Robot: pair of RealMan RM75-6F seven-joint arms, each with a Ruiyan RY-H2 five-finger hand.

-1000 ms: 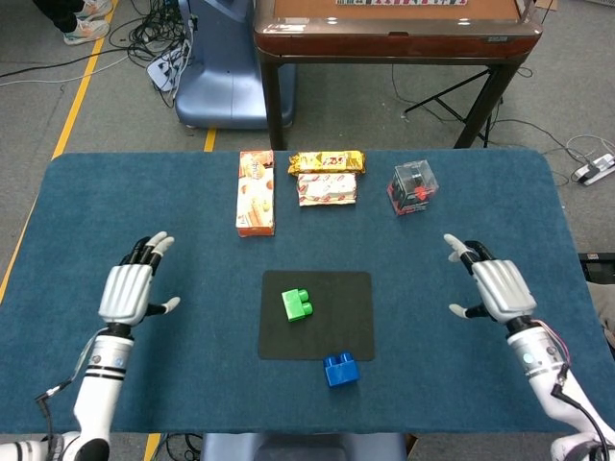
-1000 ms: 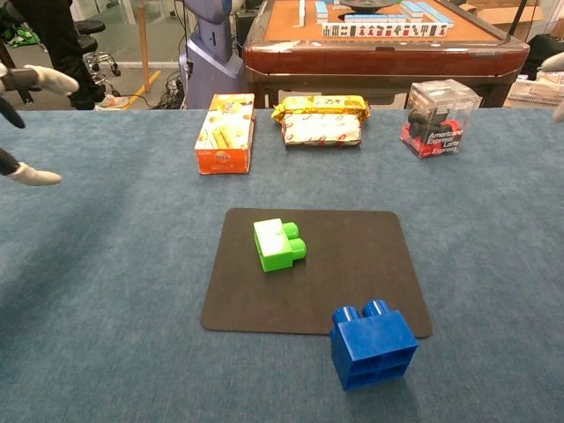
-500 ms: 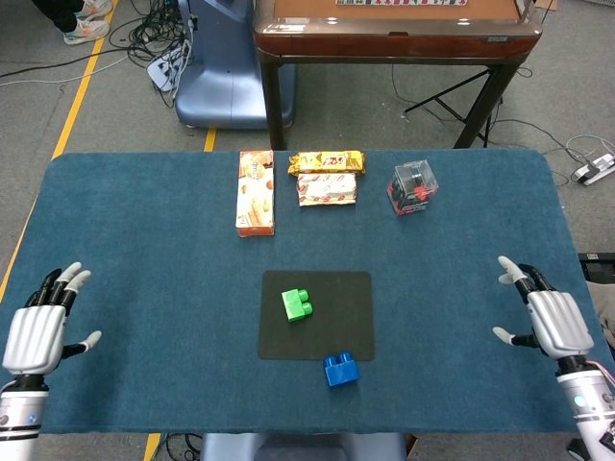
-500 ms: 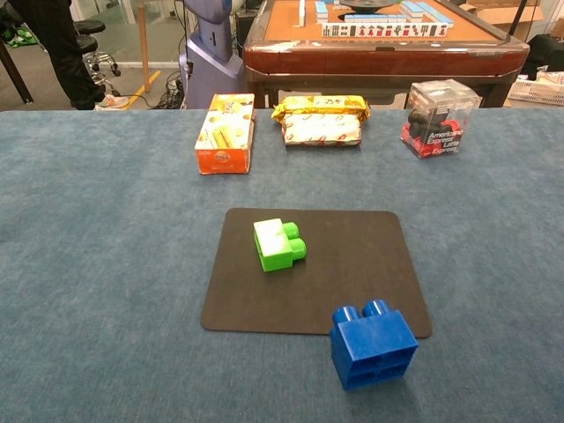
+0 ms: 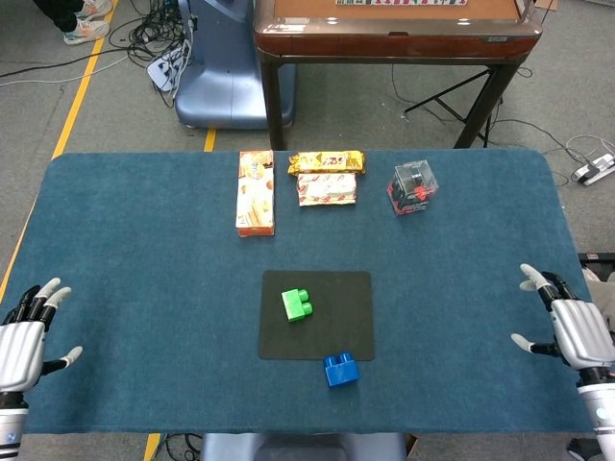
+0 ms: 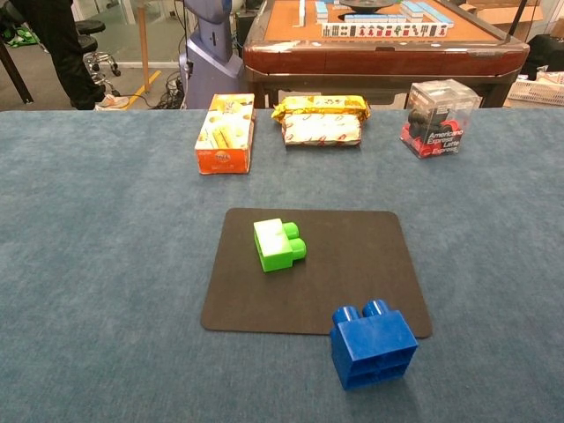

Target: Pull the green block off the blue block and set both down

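The green block (image 5: 297, 304) (image 6: 278, 244) lies on its side on the black mat (image 5: 341, 331) (image 6: 352, 264), left of the mat's middle. The blue block (image 5: 340, 370) (image 6: 374, 345) stands apart from it at the mat's near edge, studs pointing to the back, partly off the mat. My left hand (image 5: 21, 339) is at the table's far left edge, fingers spread, holding nothing. My right hand (image 5: 577, 327) is at the far right edge, also spread and empty. Both hands show only in the head view and are far from the blocks.
Along the back of the blue table (image 5: 144, 240) lie an orange snack box (image 5: 256, 192) (image 6: 226, 133), a yellow snack packet (image 5: 327, 176) (image 6: 322, 119) and a clear box with red and black contents (image 5: 413, 187) (image 6: 440, 106). A brown table (image 5: 394, 29) stands beyond.
Both hands have drawn outward and back, from beside the mat to the table's left and right edges. The blocks have not moved.
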